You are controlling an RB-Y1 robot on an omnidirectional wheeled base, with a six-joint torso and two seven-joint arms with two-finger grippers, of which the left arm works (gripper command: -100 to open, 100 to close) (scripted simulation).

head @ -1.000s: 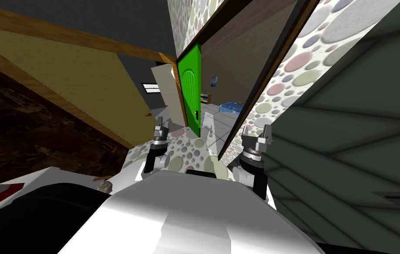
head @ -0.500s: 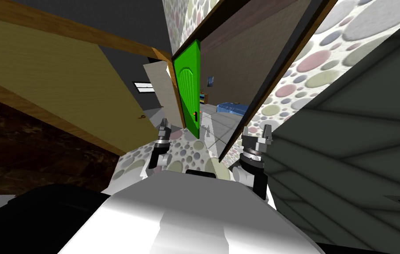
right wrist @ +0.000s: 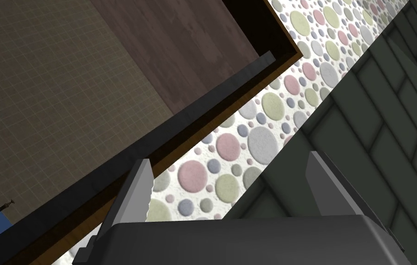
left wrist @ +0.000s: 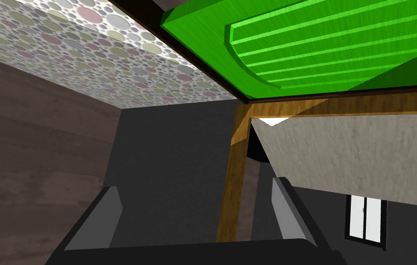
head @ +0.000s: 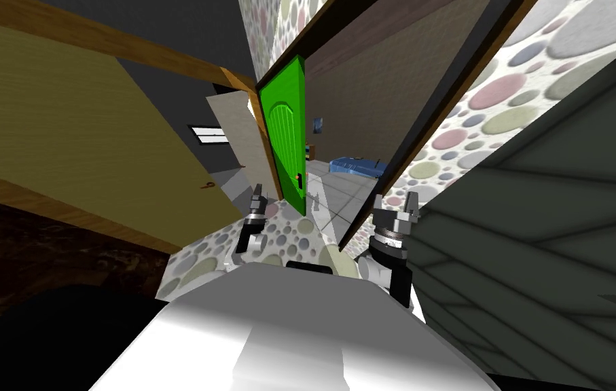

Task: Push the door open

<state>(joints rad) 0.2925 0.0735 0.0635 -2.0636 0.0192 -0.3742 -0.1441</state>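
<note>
Spotty walls frame the bright green panelled door, partly open at 12 o'clock. We have rolled closer, so our left gripper nears it to push. It and our right gripper hold their fingers apart.

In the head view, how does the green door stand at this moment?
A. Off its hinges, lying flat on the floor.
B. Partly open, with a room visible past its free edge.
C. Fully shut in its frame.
B: the green door is angled away from its frame, and a tiled floor shows through the gap beside its free edge.
</note>
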